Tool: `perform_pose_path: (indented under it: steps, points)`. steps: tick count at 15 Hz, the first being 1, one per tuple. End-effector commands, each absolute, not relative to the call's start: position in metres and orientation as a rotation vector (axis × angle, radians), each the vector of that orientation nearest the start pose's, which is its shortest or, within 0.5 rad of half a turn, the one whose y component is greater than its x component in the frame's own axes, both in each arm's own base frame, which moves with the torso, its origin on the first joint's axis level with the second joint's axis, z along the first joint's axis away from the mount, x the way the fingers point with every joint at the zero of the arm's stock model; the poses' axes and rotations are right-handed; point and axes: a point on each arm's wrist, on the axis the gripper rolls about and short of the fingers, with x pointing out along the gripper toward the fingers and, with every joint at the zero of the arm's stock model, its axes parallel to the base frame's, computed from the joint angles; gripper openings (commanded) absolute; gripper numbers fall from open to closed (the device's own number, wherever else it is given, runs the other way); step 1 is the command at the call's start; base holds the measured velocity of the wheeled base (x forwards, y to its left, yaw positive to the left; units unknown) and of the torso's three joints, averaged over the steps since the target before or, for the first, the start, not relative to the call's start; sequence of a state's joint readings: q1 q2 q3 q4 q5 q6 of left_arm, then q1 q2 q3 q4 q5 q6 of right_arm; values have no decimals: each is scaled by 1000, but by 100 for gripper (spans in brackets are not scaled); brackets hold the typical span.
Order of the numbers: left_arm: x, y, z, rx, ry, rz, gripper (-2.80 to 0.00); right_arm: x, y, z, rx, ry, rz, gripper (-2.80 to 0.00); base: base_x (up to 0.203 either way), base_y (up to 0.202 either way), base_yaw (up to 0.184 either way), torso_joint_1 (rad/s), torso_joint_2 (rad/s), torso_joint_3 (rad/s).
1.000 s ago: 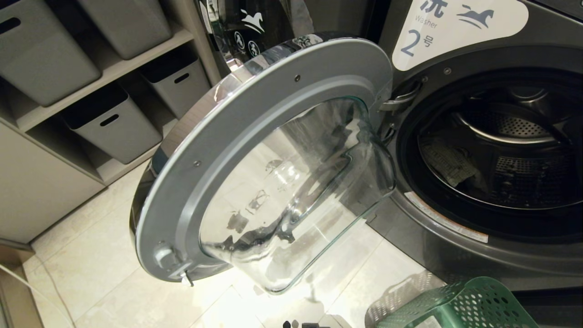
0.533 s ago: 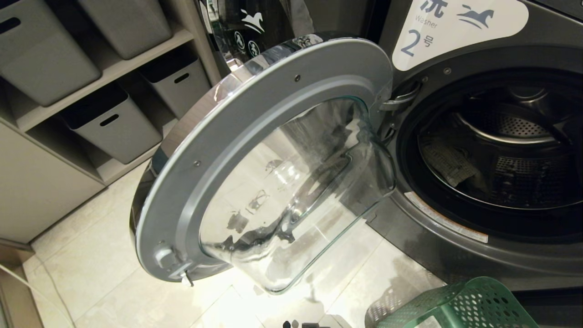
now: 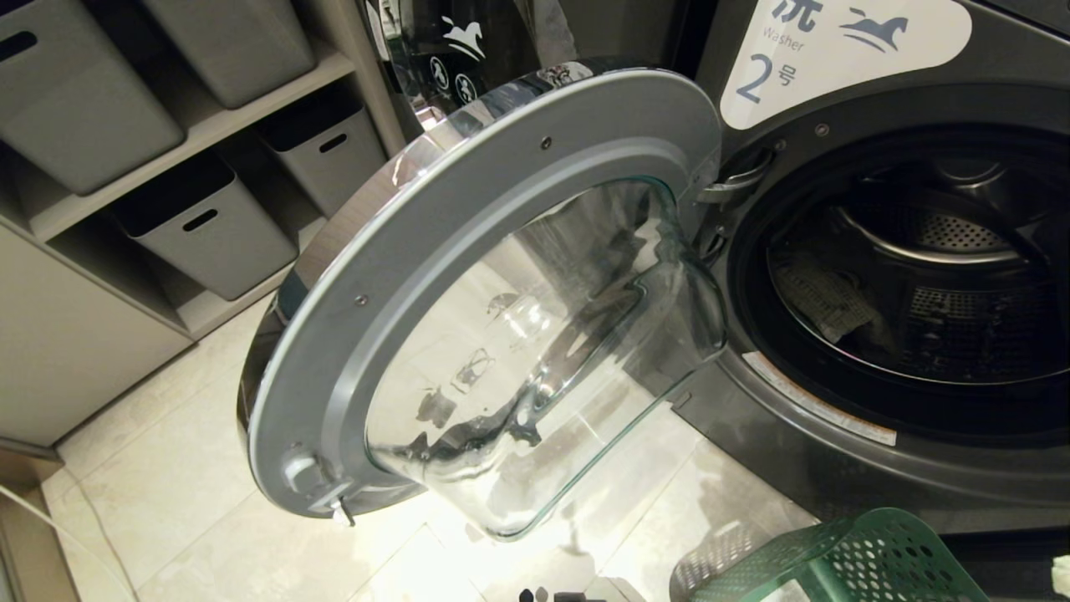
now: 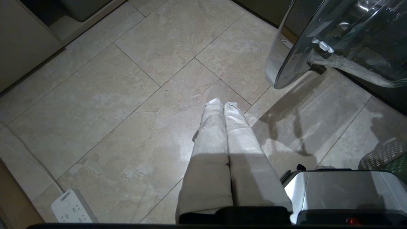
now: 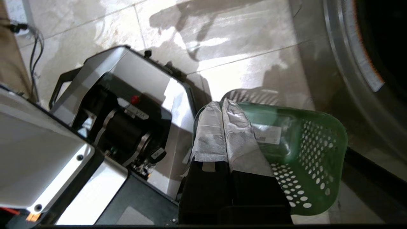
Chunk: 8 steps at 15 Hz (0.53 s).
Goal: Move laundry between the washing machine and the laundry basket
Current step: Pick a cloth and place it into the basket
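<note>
Laundry (image 3: 827,301) is seen lying inside the drum of the washer (image 3: 903,276), whose door (image 3: 468,284) is swung wide. The right gripper (image 5: 222,105) is held above the basket (image 5: 318,159), its wrapped fingers (image 5: 237,127) pressed together on nothing. Only a white sticker (image 5: 268,134) is seen in the basket. The left gripper (image 4: 221,105), likewise closed, is held over the floor (image 4: 127,95). Grey bins (image 3: 201,226) are shelved leftward.

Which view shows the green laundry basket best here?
The right wrist view: the laundry basket shows nearly whole, with its sticker, no laundry visible. The head view catches one corner; the left wrist view only a sliver.
</note>
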<state>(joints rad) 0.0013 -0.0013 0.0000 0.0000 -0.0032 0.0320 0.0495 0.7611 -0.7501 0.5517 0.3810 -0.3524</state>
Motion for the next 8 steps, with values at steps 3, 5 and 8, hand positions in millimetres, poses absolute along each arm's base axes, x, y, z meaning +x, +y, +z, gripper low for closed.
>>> perform_pose_path:
  steps: [3,5,8]
  points:
    - [-23,0,75,32,2,-2,-280,86,21,204,-259,704,600,-280,0,0,0,0,0,0]
    - [-23,0,75,32,2,-2,-280,111,30,190,-289,778,609,-280,0,0,0,0,0,0]
    - [-23,0,75,32,2,-2,-280,151,42,168,-301,828,593,-280,0,0,0,0,0,0]
